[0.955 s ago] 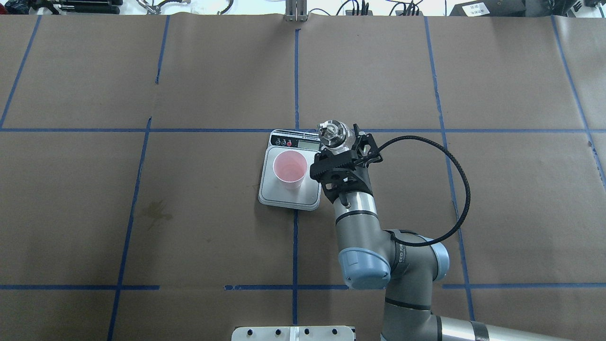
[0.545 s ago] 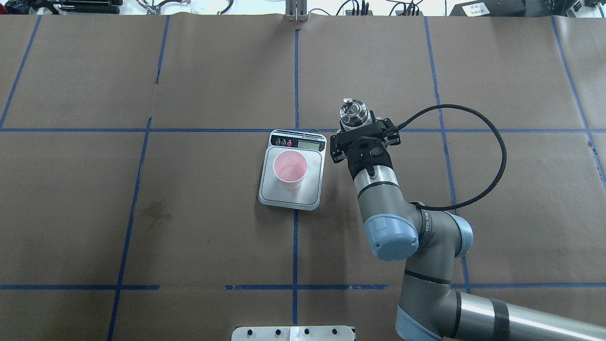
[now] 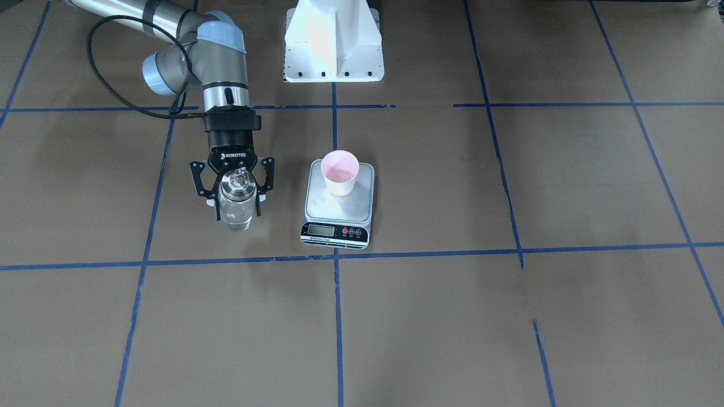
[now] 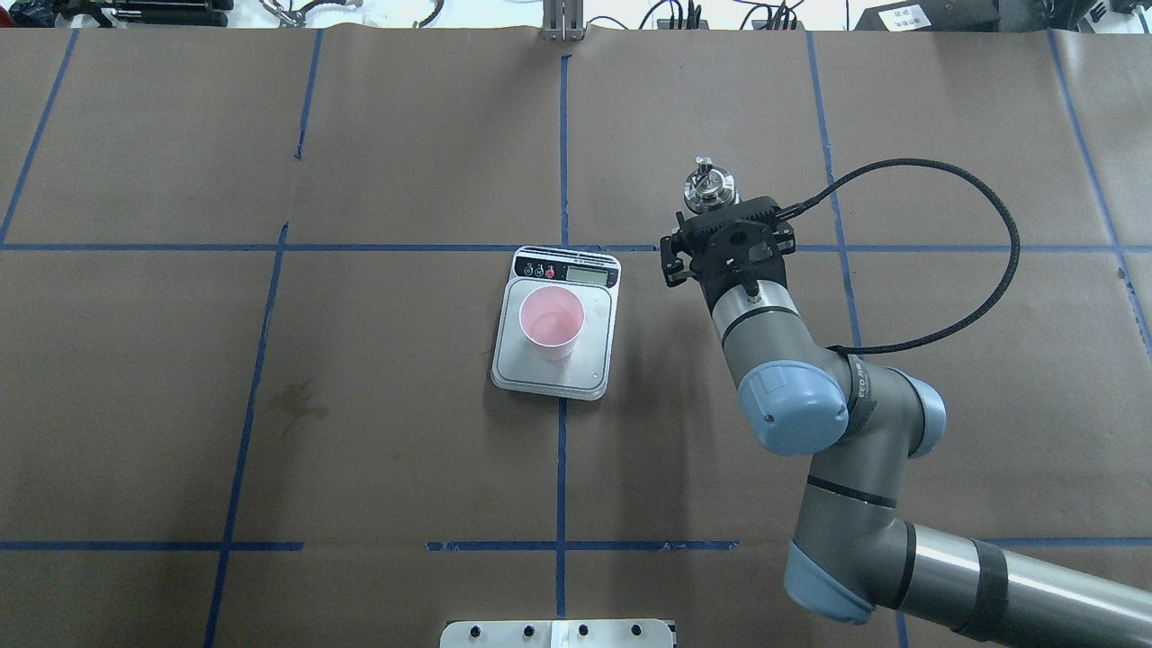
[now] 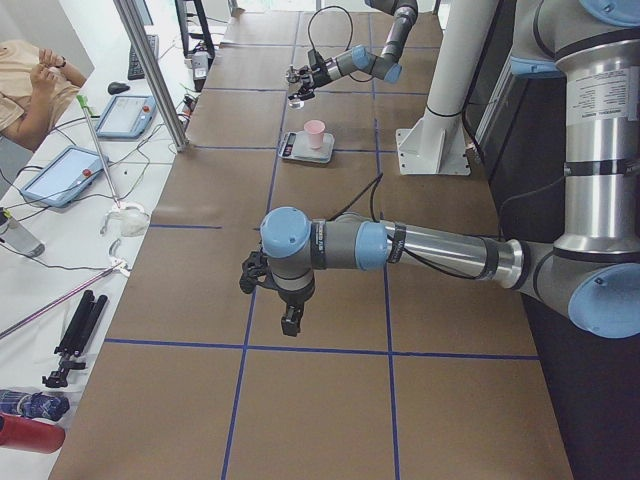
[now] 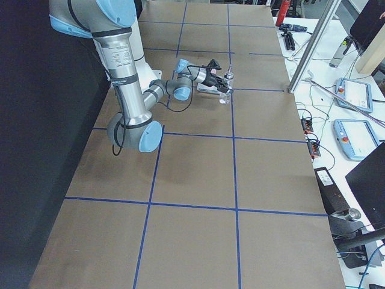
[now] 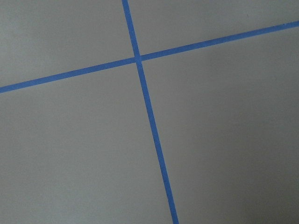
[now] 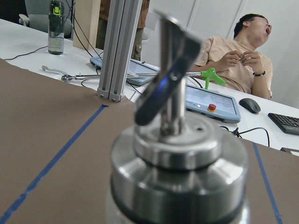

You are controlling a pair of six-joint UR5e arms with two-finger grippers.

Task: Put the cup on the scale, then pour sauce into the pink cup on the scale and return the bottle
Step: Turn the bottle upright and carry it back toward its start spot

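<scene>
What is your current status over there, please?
Right gripper shut on bottle, upright beside scale. Left gripper far off, state unclear. Cup on scale. No obstruction seen near bottle.

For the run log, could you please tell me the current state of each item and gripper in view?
scale: flat on the table, display too small to read.
cup: upright on the scale, ungripped.
bottle: upright, beside the scale, not touching it.
right gripper: shut on the bottle.
left gripper: over the table, far from the scale; open or shut cannot be told.
</scene>
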